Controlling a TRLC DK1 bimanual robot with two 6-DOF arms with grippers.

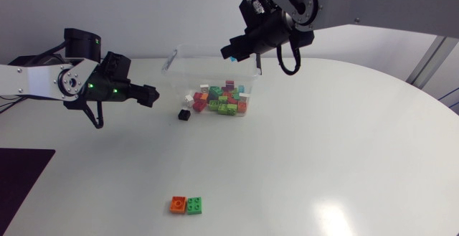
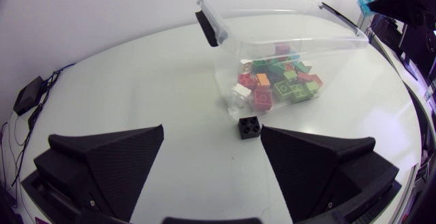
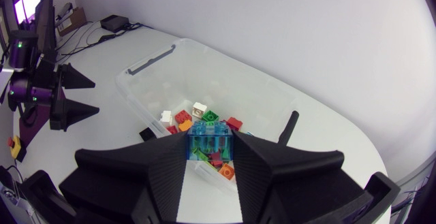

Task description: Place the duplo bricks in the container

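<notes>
Brick, blue, gripped by right gripper fingers above container; left gripper fingers open, black brick just ahead beside container.

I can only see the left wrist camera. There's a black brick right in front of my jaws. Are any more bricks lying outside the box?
Observer: Yes, two. An orange brick and a green brick lie side by side on the table, far from the box.
Operator: What is the other arm doing?
Observer: The right arm has its jaws shut on a see-through blue brick, held over the box.
</notes>
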